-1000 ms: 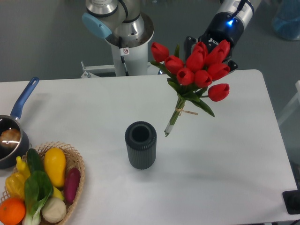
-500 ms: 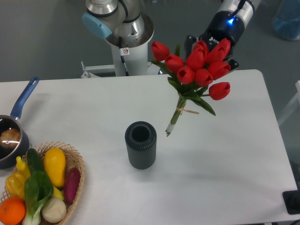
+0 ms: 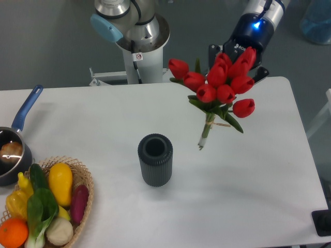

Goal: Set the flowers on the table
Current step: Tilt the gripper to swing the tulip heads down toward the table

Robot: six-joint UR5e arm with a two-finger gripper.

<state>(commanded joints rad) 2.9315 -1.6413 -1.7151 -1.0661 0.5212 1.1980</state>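
Camera: gripper point(image 3: 235, 57) holding the flowers point(image 3: 220, 82) near-upright, stems down-left twd the table point(image 3: 248, 181)

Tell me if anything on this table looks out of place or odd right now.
Only the flowers: the bunch hangs tilted in the air at the tool, stems pointing down at the table, right of the empty dark vase. The basket of vegetables and the pan sit normally.
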